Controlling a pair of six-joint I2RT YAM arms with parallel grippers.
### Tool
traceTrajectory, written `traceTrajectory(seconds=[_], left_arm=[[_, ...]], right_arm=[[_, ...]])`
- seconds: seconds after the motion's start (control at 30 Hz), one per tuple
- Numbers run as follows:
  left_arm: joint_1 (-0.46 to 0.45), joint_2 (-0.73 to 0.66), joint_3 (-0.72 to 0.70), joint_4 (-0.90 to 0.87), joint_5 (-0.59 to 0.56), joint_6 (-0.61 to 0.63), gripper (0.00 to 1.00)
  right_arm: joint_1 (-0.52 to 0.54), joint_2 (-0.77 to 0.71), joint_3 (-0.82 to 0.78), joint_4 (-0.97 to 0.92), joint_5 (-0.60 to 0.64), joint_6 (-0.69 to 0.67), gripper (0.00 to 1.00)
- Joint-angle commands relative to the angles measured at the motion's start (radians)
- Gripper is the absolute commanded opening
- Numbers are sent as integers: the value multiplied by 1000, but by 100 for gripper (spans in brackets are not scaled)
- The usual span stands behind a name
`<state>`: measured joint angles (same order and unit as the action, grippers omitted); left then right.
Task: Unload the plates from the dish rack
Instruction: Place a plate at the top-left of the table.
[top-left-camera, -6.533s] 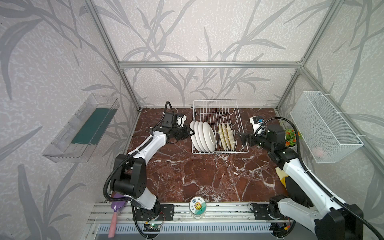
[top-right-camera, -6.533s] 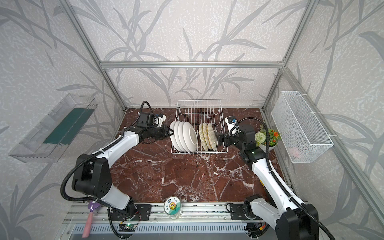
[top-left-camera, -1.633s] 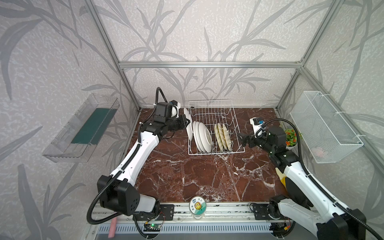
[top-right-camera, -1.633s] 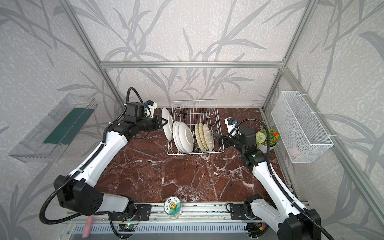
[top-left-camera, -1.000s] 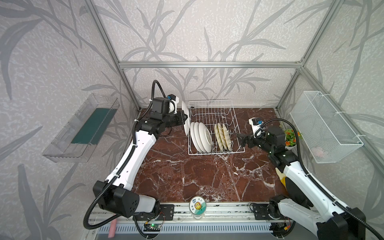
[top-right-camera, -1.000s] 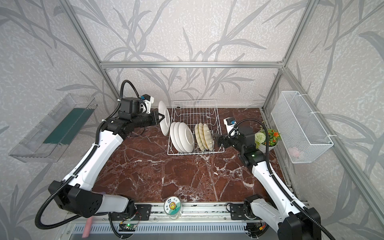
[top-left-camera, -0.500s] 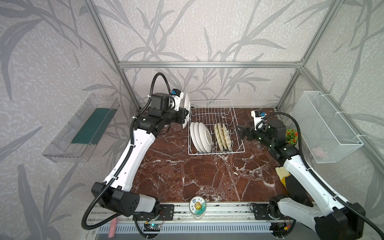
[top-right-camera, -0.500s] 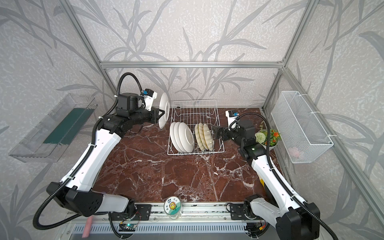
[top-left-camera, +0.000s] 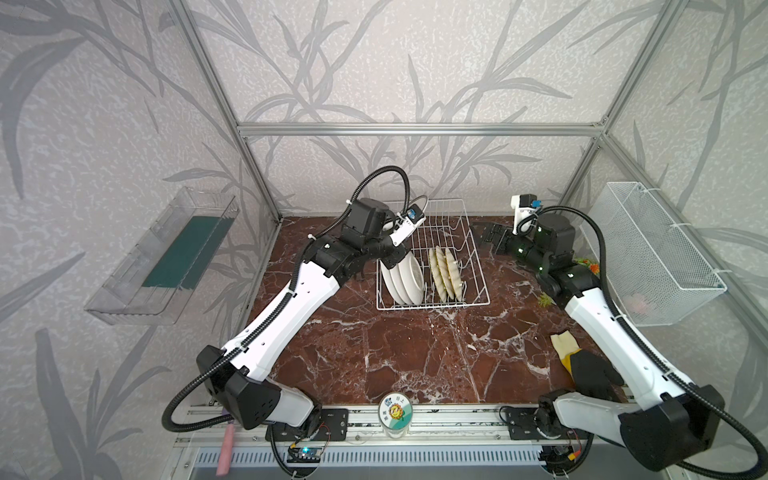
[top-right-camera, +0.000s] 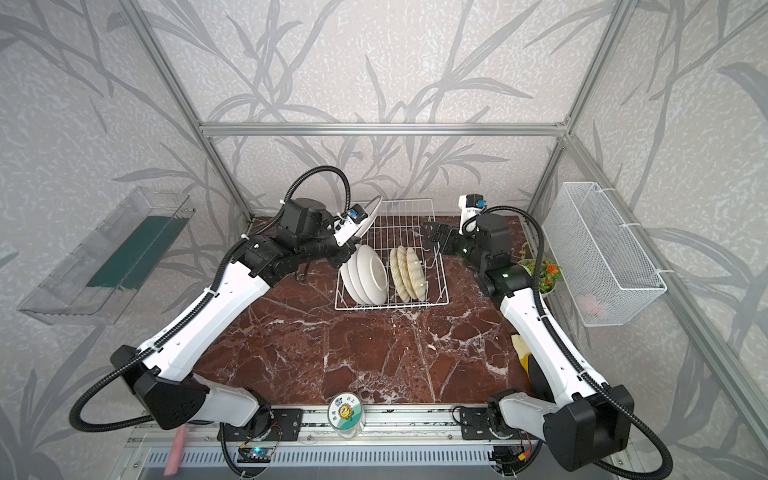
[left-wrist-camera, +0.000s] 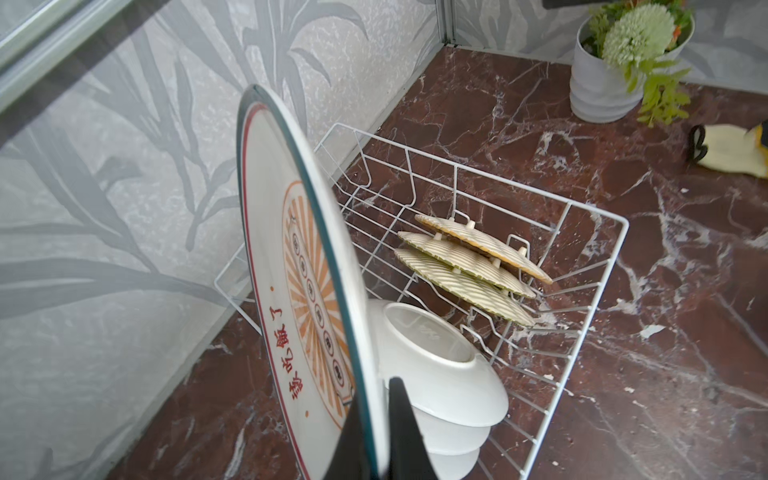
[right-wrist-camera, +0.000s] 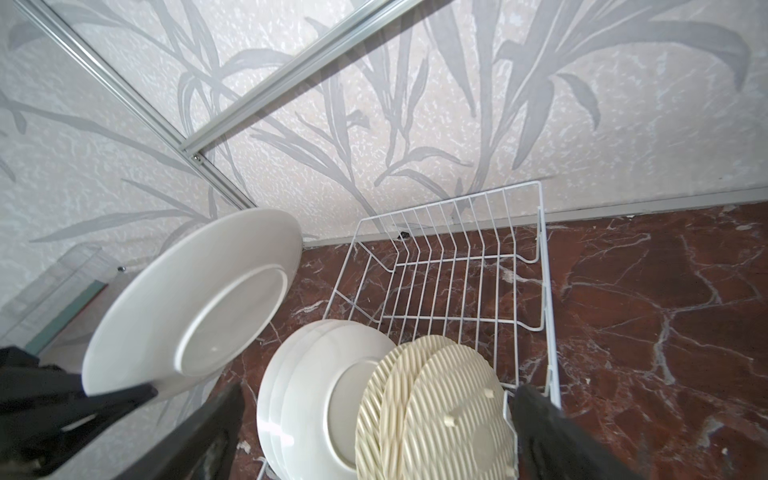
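Left wrist view: my left gripper (left-wrist-camera: 376, 415) is clamped on the rim of one plate (left-wrist-camera: 291, 291), held on edge above the rack's (left-wrist-camera: 598, 213) left end, clear of the wires. Its face carries an orange sunburst and red characters I read as 吃饭了; the one before them is unclear. Three white plates (left-wrist-camera: 440, 370) stand in the rack below it, with three wicker plates (left-wrist-camera: 465, 270) beside them. My right gripper (right-wrist-camera: 374, 419) hangs spread wide over the rack's right side, holding nothing. A jar (top-left-camera: 396, 409) labelled 日上 stands well in front of the rack.
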<state>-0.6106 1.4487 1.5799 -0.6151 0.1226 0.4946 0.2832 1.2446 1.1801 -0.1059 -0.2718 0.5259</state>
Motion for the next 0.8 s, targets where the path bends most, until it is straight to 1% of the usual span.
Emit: traceTrajectory(seconds=[0.0, 0.2, 0.27, 0.33, 0.57, 0.6, 0.7, 0.77], left_arm=[[-48, -27, -44, 140, -102, 240, 0], [-104, -4, -113, 216, -231, 436, 0], [-120, -1, -142, 259, -263, 490, 0], [-129, -2, -165, 296, -268, 522, 0], [-151, -11, -215, 374, -276, 603, 0], [-156, -10, -226, 383, -282, 640, 0], [-167, -15, -268, 444, -314, 664, 0], [-173, -20, -296, 464, -320, 698, 0]], right_arm=[[6, 44, 71, -23, -7, 128, 98], [13, 116, 151, -59, -4, 201, 94], [17, 139, 169, -66, -18, 220, 91], [24, 170, 190, -67, -44, 238, 86], [81, 252, 273, -141, -16, 243, 80], [85, 264, 280, -146, -20, 246, 78], [95, 300, 305, -179, -26, 248, 71], [96, 314, 309, -200, -25, 248, 64]])
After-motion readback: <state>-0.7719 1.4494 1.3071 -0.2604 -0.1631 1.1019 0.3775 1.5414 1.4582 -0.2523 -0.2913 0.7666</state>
